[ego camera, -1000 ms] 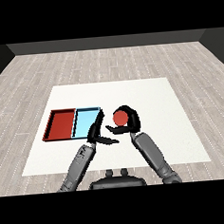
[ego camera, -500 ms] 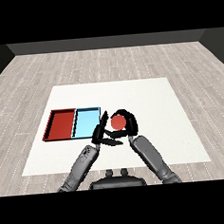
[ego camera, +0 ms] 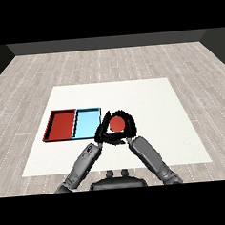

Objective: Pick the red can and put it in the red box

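Now, red can (ego camera: pixel 116 124), clasped in right hand (ego camera: pixel 127 130), has shifted left toward frame centre, nearing red tray (ego camera: pixel 52 124); left hand (ego camera: pixel 101 133) state unclear.

White table (ego camera: pixel 146 97), grey plank floor (ego camera: pixel 30 78), dark wall (ego camera: pixel 107 42).

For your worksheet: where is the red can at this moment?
In the head view the red can sits just right of the light blue tray, with the right hand curled round it, near the picture's centre.

Light blue tray (ego camera: pixel 86 124) lies between the red can (ego camera: pixel 117 124) and red tray (ego camera: pixel 62 124).
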`<action>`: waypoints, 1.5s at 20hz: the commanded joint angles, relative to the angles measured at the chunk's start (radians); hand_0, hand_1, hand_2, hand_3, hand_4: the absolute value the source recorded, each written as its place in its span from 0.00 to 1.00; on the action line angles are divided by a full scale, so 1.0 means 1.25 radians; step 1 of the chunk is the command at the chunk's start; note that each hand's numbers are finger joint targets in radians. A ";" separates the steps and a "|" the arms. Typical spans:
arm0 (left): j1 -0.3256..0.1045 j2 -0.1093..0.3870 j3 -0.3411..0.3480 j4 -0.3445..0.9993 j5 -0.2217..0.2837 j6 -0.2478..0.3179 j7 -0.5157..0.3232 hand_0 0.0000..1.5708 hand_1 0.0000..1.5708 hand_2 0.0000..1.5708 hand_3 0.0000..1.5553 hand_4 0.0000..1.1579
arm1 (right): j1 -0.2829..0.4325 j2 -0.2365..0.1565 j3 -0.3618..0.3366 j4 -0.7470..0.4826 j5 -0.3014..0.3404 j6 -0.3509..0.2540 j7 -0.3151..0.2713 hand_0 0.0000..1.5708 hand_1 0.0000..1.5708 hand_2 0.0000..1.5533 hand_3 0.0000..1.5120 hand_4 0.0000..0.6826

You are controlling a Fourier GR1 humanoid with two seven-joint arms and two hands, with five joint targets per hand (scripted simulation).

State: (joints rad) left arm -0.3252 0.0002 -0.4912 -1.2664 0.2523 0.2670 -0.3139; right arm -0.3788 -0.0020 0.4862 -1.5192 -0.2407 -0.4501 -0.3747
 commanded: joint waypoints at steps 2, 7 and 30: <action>-0.020 0.000 -0.033 -0.044 0.004 0.030 0.055 0.00 0.00 0.00 0.00 0.00 | -0.045 0.002 0.041 -0.016 0.000 -0.065 0.042 0.98 0.98 0.94 0.94 0.96; -0.022 0.000 -0.063 -0.014 0.054 0.055 0.002 0.00 0.00 0.00 0.00 0.00 | -0.055 0.001 0.043 0.073 -0.048 -0.052 -0.052 0.96 0.96 0.94 0.93 0.94; -0.050 0.000 -0.035 0.032 0.120 0.243 -0.142 1.00 1.00 1.00 0.97 0.99 | -0.063 0.001 0.077 0.007 0.012 -0.109 0.109 0.59 0.59 0.60 0.35 0.00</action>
State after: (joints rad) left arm -0.3944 0.0047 -0.5495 -1.1899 0.3993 0.5824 -0.4398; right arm -0.4381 -0.0031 0.5386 -1.5325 -0.2498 -0.5159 -0.2911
